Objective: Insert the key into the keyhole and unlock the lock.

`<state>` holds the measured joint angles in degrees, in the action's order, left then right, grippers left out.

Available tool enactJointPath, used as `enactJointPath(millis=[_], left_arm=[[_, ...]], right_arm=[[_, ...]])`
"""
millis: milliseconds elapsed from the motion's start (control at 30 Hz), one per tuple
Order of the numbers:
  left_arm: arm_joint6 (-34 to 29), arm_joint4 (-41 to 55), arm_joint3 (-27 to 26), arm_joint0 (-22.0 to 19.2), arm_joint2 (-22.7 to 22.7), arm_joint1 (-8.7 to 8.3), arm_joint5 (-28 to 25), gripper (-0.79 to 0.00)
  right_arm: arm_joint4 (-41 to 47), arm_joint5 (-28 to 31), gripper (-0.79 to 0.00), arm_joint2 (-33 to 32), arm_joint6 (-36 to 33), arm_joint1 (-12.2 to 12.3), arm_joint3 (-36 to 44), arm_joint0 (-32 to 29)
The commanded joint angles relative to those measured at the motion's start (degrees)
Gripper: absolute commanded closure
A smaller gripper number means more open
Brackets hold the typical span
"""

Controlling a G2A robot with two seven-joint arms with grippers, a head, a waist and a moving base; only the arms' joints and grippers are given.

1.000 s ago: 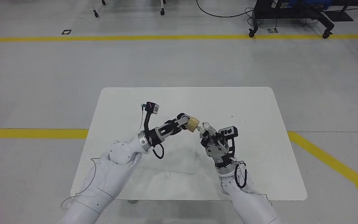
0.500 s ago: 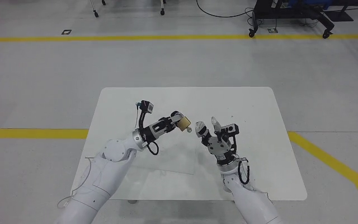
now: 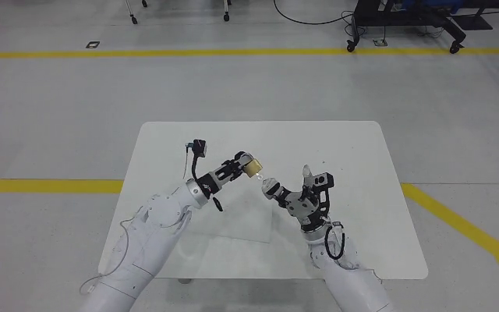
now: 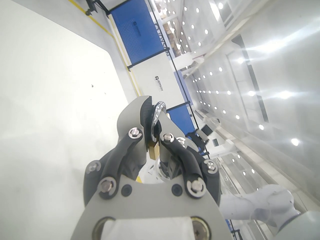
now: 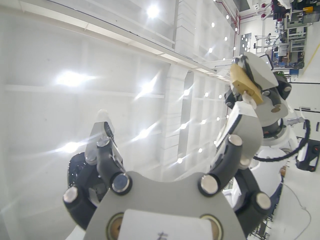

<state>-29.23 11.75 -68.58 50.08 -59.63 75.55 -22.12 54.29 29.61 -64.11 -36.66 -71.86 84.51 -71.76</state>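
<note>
The lock is clamped by its shackle in the left gripper, above the middle of the table. The right gripper is spread wide, empty (just right of the lock). The key, seemingly seated in the keyhole, should be pinched squarely, then turned.

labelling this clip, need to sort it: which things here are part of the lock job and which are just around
In the job: brass lock, held by the left gripper; small pale piece at its base, probably the key; right gripper, open beside it.
Just around: white table; yellow floor line; wheeled cart.
</note>
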Motion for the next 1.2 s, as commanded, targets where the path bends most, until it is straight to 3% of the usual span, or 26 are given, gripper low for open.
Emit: enactJointPath(millis=[0,33,100,200,233,267,333,733,900,1167], left_arm=[[0.62,-0.02,-0.83,0.47,-0.6,-0.11,3.15,0.0],[0.65,-0.23,-1.45,0.58,-0.85,-0.18,4.62,0.0],[1.2,-1.33,-2.75,1.12,-1.28,-0.32,6.05,0.0],[2.0,-3.2,-4.62,1.72,-1.49,-0.45,9.44,0.0],[2.2,-3.47,-5.04,1.97,-1.52,-0.46,10.19,0.0],[2.23,-3.5,-5.49,2.12,-1.56,-0.46,10.78,0.0],[2.23,-3.65,-5.99,2.39,-1.69,-0.46,11.14,0.0],[1.67,-4.15,-6.36,3.25,-1.7,-0.25,10.2,0.0],[1.82,-4.54,-6.25,3.33,-1.82,-0.16,9.38,0.0],[1.53,-5.22,-6.18,3.58,-1.95,-0.07,8.66,0.0]], right_arm=[[-7.16,1.89,-0.517,-0.24,2.76,0.06,-0.12,-0.36],[-13.6,3.1,-0.529,-0.27,5.4,0.11,-0.72,-0.21],[-25.07,2.67,-0.656,0.74,11.49,-0.08,-0.86,0.06],[-33.58,1.43,-0.566,2.53,19.42,-0.7,0.15,-0.28],[-35.35,0.91,-0.434,2.94,21.03,-0.86,0.39,-0.34],[-36.96,0.22,-0.382,3.35,22.06,-0.98,0.53,-0.33],[-39.59,-1.14,-0.376,4.07,24.23,-1.26,0.41,-0.25],[-41.78,-2.79,-0.342,5.4,28.32,-2.44,0.08,-0.27],[-41.67,-2.9,-0.256,5.11,28.47,-2.7,-0.16,-0.51],[-41.96,-3.03,-0.197,4.97,28.48,-3.13,-0.5,-0.66]])
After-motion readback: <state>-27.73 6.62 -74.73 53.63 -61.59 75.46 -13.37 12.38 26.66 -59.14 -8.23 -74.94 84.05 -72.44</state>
